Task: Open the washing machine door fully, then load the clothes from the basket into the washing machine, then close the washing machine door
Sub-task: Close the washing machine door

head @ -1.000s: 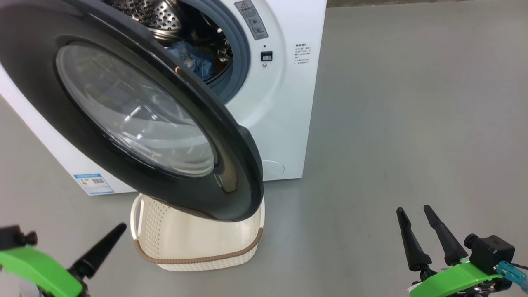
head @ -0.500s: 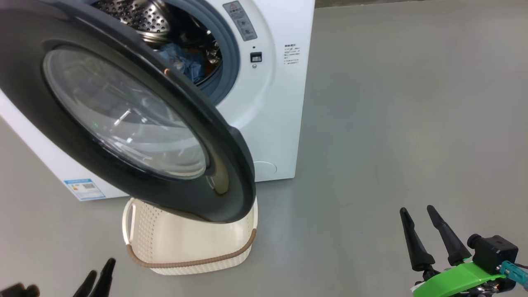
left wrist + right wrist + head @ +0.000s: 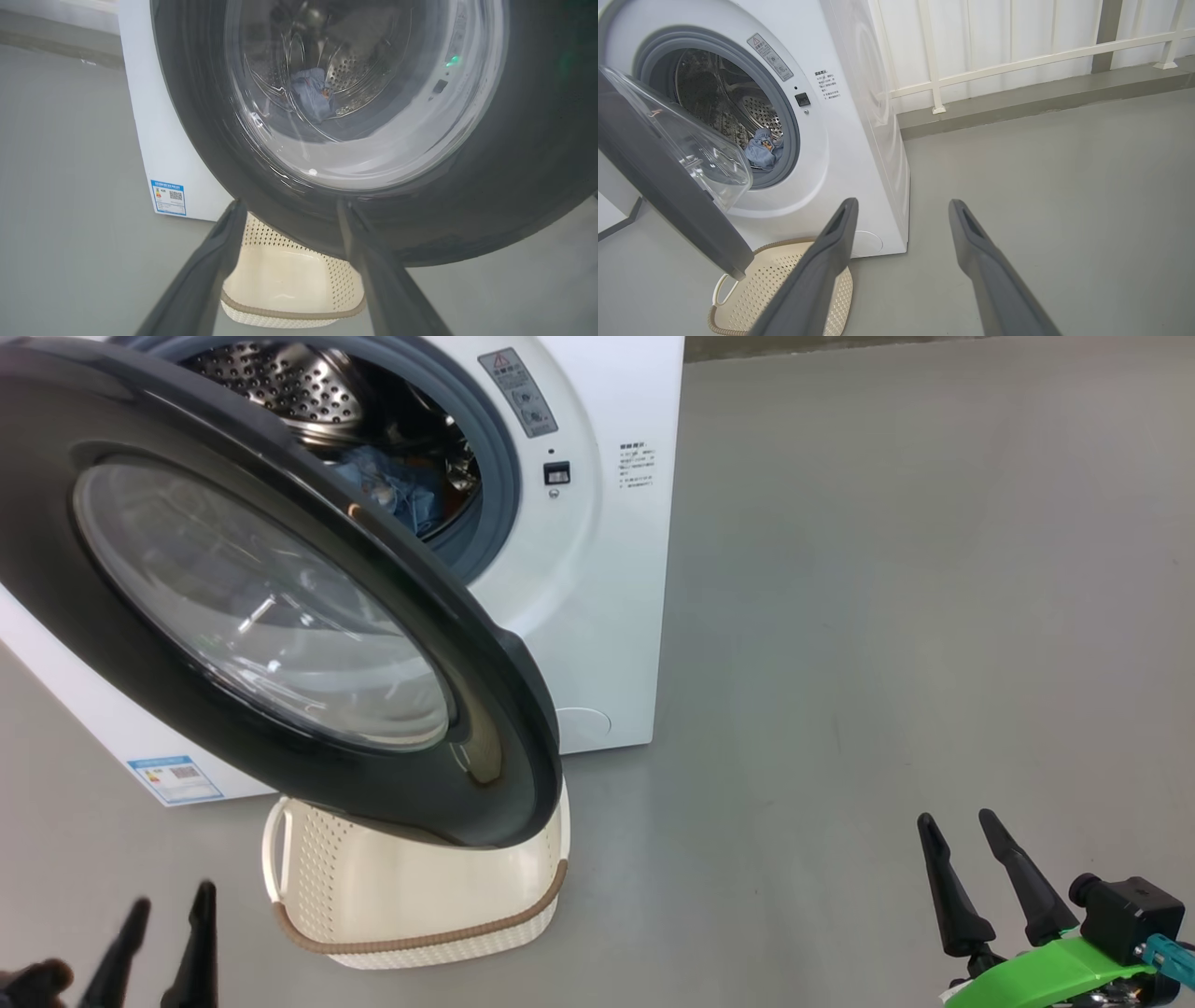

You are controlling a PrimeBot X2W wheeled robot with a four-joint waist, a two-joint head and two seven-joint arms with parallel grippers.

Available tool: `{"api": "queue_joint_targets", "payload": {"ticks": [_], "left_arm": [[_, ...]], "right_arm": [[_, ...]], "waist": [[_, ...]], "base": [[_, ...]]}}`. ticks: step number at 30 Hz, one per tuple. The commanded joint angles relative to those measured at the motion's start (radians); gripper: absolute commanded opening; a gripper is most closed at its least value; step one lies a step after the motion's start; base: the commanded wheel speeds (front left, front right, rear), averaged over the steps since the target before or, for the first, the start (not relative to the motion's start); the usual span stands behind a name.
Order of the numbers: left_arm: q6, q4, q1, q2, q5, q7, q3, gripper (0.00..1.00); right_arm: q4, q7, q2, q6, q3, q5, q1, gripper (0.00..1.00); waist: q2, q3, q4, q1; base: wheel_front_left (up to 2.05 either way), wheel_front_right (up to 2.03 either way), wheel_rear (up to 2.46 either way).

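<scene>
The washing machine (image 3: 597,616) stands ahead of both claws. Its door (image 3: 504,709) hangs half-open between the left claw (image 3: 173,901) and the drum, overhanging the basket (image 3: 420,905) just ahead of that claw. The clothes (image 3: 761,149) lie inside the drum. The right claw (image 3: 956,818) is well to the side above grey floor (image 3: 887,616). Both claws are spread and hold nothing.

Tapered black fingers (image 3: 949,891) on a green bracket (image 3: 1046,978) (black camera (image 3: 1125,907), teal plug (image 3: 1172,954)).
</scene>
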Motion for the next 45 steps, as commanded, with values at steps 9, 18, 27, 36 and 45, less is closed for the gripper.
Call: {"api": "queue_joint_targets", "payload": {"ticks": [9,18,27,36,45], "left_arm": [[-0.003,-0.162,0.017,-0.129,0.418,-0.013,0.21,1.0],[-0.003,-0.17,0.043,-0.199,0.533,-0.013,0.251,1.0],[-0.003,-0.163,0.033,-0.218,0.534,-0.013,0.253,1.0],[-0.003,-0.163,0.059,-0.237,0.533,-0.014,0.234,1.0],[-0.003,-0.168,0.065,-0.245,0.524,-0.014,0.23,1.0]], "right_arm": [[-0.026,-0.005,-0.014,0.002,0.01,-0.001,-0.017,1.0],[-0.028,-0.005,-0.009,0.002,0.011,-0.003,-0.022,1.0],[-0.026,-0.005,-0.007,0.002,0.015,-0.006,-0.029,1.0],[-0.004,-0.005,0.013,0.002,0.034,0.002,-0.057,0.0],[-0.068,-0.005,0.032,0.002,0.08,0.015,-0.19,0.0]], "waist": [[0.0,0.012,-0.002,0.0],[0.0,0.023,0.0,0.0],[0.0,0.029,0.01,0.0],[0.0,0.018,0.047,0.0],[0.0,-0.003,0.083,0.0]], "base": [[0.0,0.0,0.0],[0.0,0.0,0.0],[0.0,0.0,0.0],[0.0,0.0,0.0],[0.0,0.0,0.0]]}}
